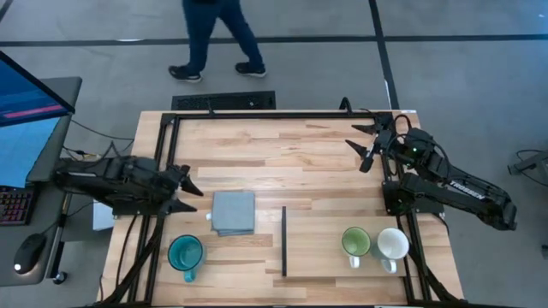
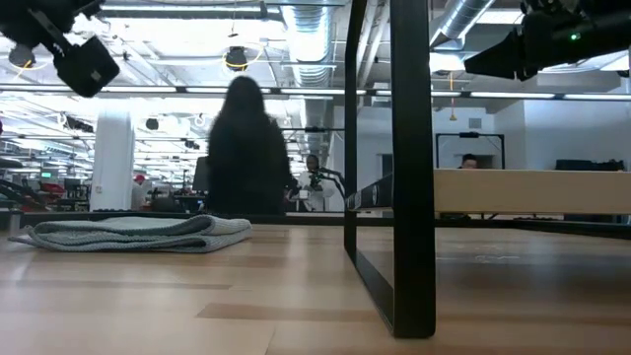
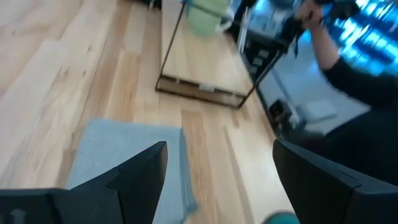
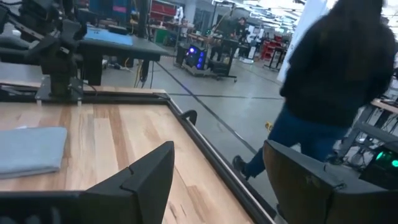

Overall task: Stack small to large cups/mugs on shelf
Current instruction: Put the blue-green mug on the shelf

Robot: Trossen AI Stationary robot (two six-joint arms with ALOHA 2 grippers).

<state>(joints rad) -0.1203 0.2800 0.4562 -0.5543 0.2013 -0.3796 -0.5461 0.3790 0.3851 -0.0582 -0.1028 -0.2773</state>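
Three mugs stand upright near the wooden table's near edge: a teal one [image 1: 185,253] on the table at the left, a light green one [image 1: 355,242] and a white one [image 1: 393,245] side by side on the shelf at the right. The shelf shows as a light wood board under the green and white mugs, with a thin black strip [image 1: 284,241] at its left end. In the left wrist view it is a black-edged light wood panel [image 3: 199,62], and in the low view dark uprights [image 2: 412,168]. My left gripper [image 1: 187,193] is open and empty at the table's left edge, just left of the grey cloth. My right gripper [image 1: 356,137] is open and empty at the far right.
A folded grey cloth [image 1: 233,211] lies left of the shelf, just beyond the teal mug. A black frame [image 1: 257,114] runs round the table's edges. A person [image 1: 214,38] walks past the far edge and also shows in the right wrist view [image 4: 336,68].
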